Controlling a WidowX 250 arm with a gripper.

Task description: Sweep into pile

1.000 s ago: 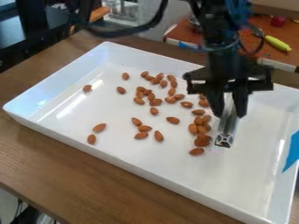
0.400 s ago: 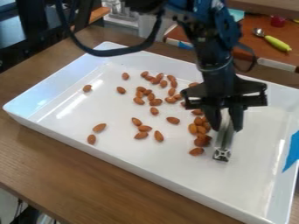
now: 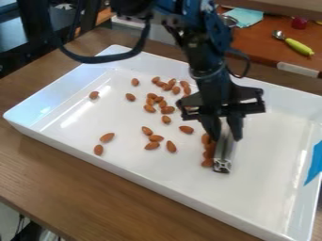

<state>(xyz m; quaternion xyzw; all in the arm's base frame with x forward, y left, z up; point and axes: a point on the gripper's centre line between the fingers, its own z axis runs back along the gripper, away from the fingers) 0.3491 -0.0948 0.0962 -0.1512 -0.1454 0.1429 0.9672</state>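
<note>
In the camera view, judge to be partway through the sweep: pinching a metal bar between the fingers of the black gripper, near three o'clock from the view's centre, with the bar's lower end in the white tray towards half past four. See a row of almonds gathered close along the bar's nine o'clock side. See also a loose cluster towards twelve, a few nuts near the centre at six, a pair at eight and a lone one at ten. Not yet one pile, so probably needs a slow push towards nine o'clock, keeping the bar low and broadside to the row. Then likely calls for lifting clear, setting down beyond the outliers and drawing inwards. Beware of letting nuts slip round either end.
</note>
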